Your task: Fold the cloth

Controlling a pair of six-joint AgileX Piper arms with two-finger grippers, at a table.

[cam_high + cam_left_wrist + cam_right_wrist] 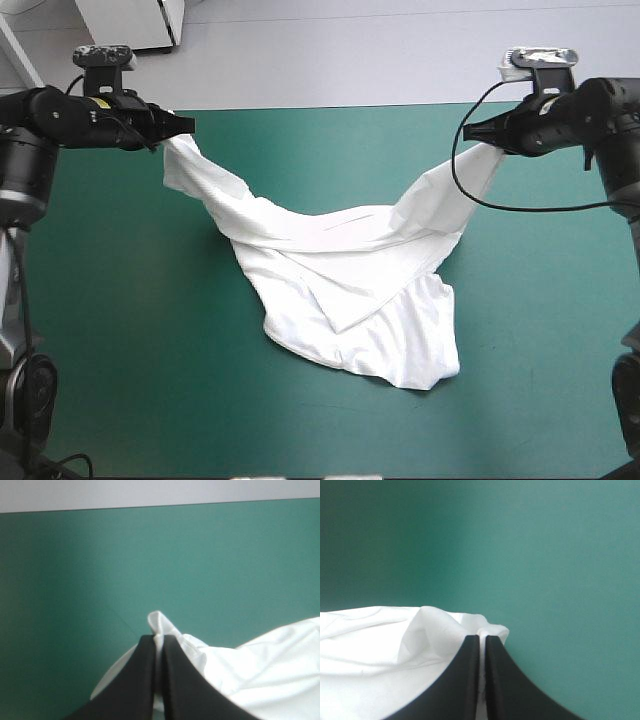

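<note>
T-shirt [350, 290] cloth pinched inside the left gripper [159, 640] and the right gripper [482, 639] is seen only edge-on; which part each holds cannot be told.

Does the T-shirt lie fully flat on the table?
No, the left gripper and the right gripper each hold a part of the T-shirt raised, and it sags between them down to the teal-green cover.

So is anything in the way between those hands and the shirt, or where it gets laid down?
Nothing visible. The left hand and right hand are each shut on an end of the T-shirt, and the teal-green table around it shows nothing else.
</note>
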